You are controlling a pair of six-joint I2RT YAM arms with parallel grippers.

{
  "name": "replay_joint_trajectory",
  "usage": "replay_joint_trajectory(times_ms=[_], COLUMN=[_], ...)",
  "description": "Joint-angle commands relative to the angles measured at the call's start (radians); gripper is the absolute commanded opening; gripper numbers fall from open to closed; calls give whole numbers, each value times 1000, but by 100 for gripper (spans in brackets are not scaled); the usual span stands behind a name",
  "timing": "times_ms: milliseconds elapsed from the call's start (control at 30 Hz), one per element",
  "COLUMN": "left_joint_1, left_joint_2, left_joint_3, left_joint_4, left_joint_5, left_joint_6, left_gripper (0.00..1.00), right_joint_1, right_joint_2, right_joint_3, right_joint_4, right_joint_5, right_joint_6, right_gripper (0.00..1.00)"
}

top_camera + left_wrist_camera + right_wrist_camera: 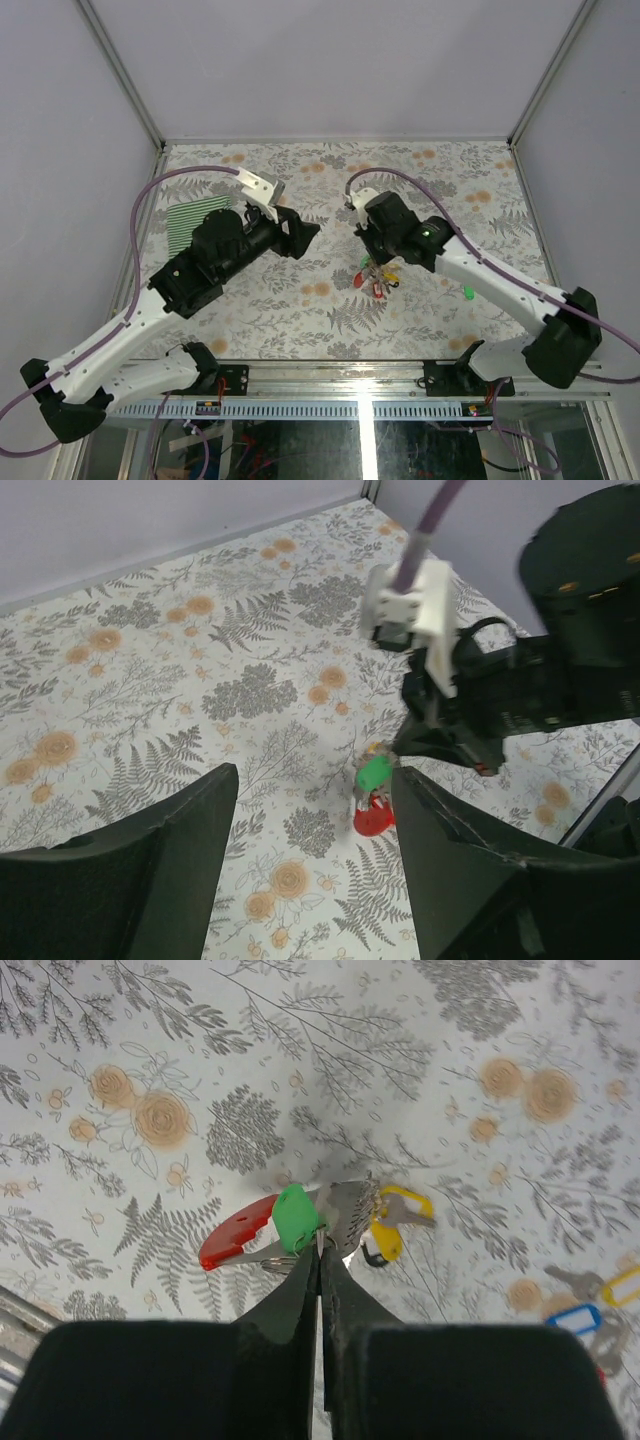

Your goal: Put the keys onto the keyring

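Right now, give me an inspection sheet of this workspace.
Surface: floral table cover, flat.
Job's things: keyring with green and yellow keys bunched against it, at the right gripper's tips.
Clutter: striped cloth at back left; loose blue and yellow tags near the bunch; small green piece on the right side.
Grippers: left gripper open, empty, facing the bunch; right gripper shut on the keyring.
Cables: purple cable looping off each arm, away from the bunch.
Surroundings: white walls, metal frame.
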Motion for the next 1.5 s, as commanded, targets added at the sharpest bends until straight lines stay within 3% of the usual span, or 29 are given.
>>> replay_joint_trajectory(times_ms=[0, 200, 433, 567, 633, 700, 867, 1000, 1100, 1200, 1333, 1467], left_joint_1=[6, 6, 7, 12, 27, 57, 218, 358, 414, 423, 424, 424], left_joint_2=[-20, -33, -65, -63, -59, -53, -31, -24, -32, -47, -83, -197], left_joint_3=[-8, -2, -29, -43, -56, -68, -101, -122, -116, -93, -81, -137], left_joint_4=[-19, -50, -56, -51, -46, -39, -22, -9, -25, -83, -144, -132], left_joint_5=[-32, -41, -80, -90, -87, -64, 16, 97, 93, -12, -121, -126], left_joint_6=[-18, -34, -53, -60, -72, -86, -148, -186, -186, -166, -163, -162], left_gripper=[65, 65, 65, 66, 67, 68, 76, 100, 100, 100, 100, 100], right_joint_1=[1, 1, 2, 1, 0, -9, -56, -66, -66, -66, -66, -66], right_joint_2=[116, 259, 316, 285, 235, 170, -21, -173, -288, -415, -564, -727], right_joint_3=[-29, -12, -46, -68, -94, -138, -230, -237, -236, -226, -235, -278], right_joint_4=[230, 363, 558, 602, 626, 660, 689, 614, 542, 464, 373, 316], right_joint_5=[-105, -229, -396, -414, -389, -354, -257, -71, 72, 155, 202, 216], right_joint_6=[-2, 31, 95, 103, 98, 99, 112, 88, 84, 63, 40, 69], right_gripper=[0, 3, 20, 29, 37, 56, 82, 95, 99, 99, 99, 99])
